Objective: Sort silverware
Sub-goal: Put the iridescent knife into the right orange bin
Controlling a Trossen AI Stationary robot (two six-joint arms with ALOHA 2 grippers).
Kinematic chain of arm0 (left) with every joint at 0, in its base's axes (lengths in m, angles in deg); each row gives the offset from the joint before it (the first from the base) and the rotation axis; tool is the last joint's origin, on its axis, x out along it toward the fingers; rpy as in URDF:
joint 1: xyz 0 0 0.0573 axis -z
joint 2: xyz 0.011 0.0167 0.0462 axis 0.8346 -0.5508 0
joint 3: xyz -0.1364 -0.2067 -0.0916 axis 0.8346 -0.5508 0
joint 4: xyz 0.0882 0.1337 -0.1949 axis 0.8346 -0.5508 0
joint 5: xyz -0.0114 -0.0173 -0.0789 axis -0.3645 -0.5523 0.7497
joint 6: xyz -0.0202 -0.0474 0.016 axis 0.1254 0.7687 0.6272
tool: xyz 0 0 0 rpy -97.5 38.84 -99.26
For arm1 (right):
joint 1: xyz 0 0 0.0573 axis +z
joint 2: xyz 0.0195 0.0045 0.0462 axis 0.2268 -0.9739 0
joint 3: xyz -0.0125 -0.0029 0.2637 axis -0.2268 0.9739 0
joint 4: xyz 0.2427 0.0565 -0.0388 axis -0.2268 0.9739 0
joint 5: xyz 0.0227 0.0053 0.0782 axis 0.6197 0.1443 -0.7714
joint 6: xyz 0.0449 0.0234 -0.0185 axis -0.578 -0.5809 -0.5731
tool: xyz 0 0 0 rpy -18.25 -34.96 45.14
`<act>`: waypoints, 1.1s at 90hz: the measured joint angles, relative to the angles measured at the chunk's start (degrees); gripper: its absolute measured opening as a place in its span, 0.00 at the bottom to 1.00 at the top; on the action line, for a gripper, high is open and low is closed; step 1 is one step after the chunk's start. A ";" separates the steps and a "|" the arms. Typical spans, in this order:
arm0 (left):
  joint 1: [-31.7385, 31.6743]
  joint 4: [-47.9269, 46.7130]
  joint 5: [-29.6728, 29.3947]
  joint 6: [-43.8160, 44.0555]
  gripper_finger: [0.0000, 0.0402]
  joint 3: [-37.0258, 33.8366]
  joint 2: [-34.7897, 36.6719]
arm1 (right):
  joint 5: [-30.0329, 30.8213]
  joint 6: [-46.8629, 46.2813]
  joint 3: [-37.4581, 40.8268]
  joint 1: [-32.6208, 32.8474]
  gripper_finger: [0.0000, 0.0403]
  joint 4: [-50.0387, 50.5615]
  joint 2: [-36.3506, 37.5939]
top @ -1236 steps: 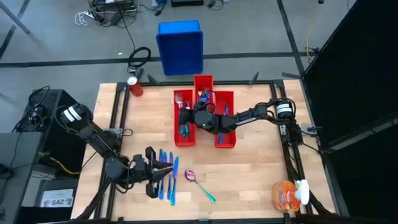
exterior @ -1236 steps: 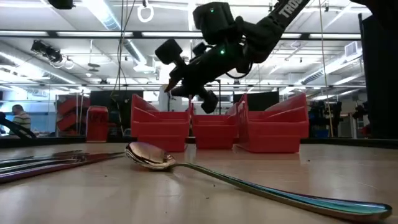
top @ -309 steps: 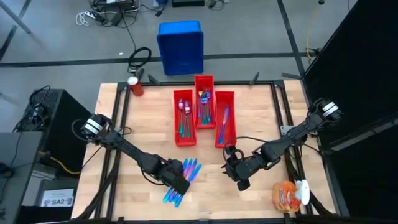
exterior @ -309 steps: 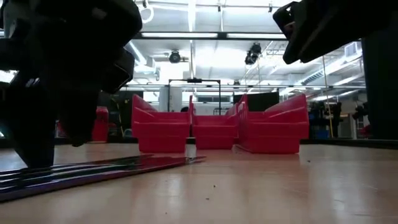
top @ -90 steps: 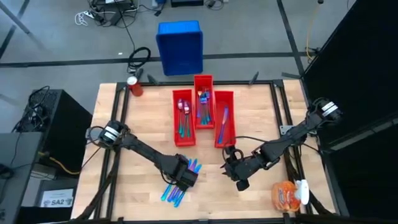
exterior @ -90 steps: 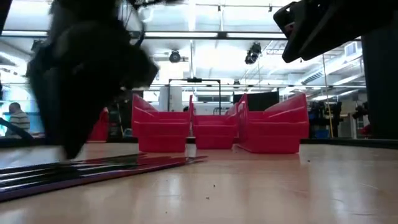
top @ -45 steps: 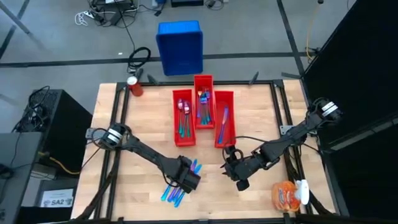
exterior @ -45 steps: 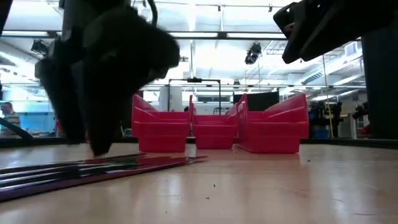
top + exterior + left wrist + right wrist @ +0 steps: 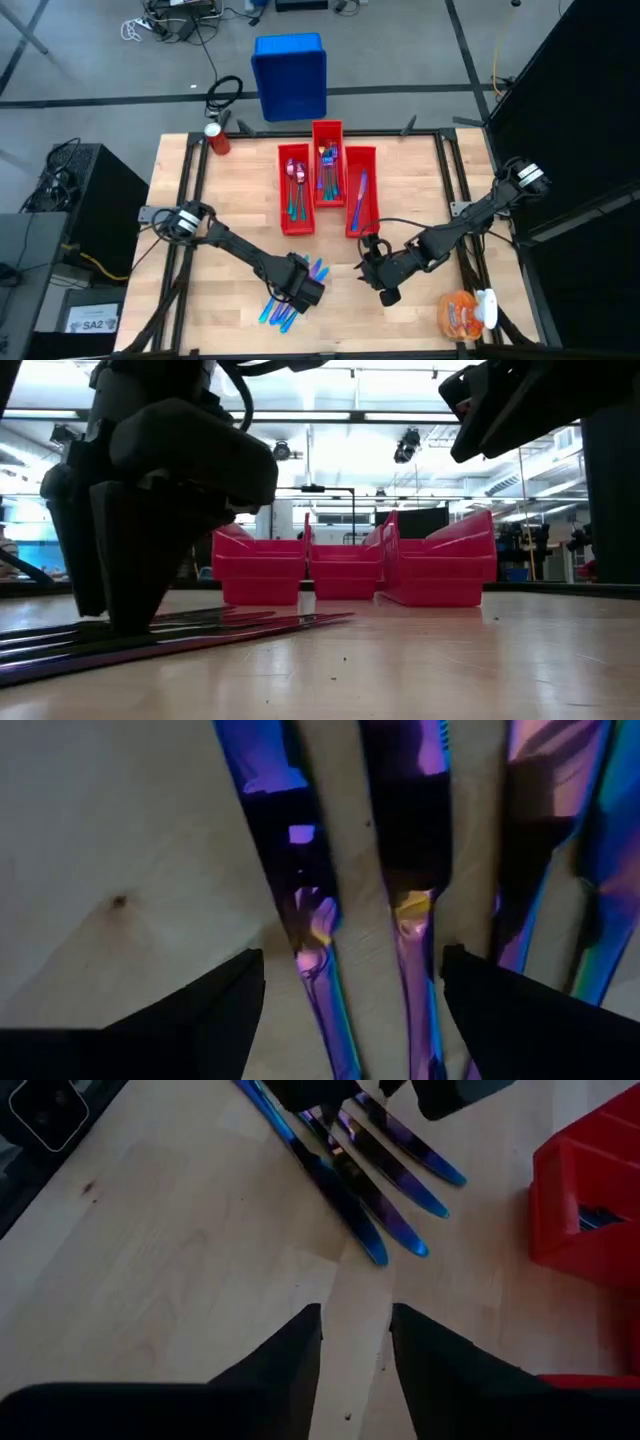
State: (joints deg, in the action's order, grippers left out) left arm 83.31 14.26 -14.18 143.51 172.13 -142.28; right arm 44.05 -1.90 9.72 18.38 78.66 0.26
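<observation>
the left gripper (image 9: 345, 982) is down on the loose knives (image 9: 405, 910), fingers spread with two blades between them and nothing gripped yet; closing here may catch both or skid one aside. farther off the red bins (image 9: 327, 185) hold the sorted pieces, and the right gripper (image 9: 375, 272) waits slightly open.

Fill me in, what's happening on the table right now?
The left gripper is down on a loose cluster of knives at the table's front, jaws open and straddling them. The right gripper waits nearby, jaws open. Three red bins behind already hold sorted pieces.
</observation>
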 joint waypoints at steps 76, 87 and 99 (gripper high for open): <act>1.05 8.06 2.18 -3.11 0.70 -5.06 0.59 | -0.02 0.03 0.00 0.00 0.22 0.42 0.00; 1.31 8.75 1.11 -3.76 0.70 -5.16 0.60 | -0.04 0.00 0.00 0.00 0.22 0.69 0.00; 1.64 8.81 -0.11 -4.10 0.70 -5.16 0.62 | -0.04 -0.02 0.00 0.00 0.22 1.01 0.00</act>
State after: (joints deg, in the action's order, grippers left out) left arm 84.95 23.07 -14.29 139.42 166.98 -141.66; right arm 44.00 -1.93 9.72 18.38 79.67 0.26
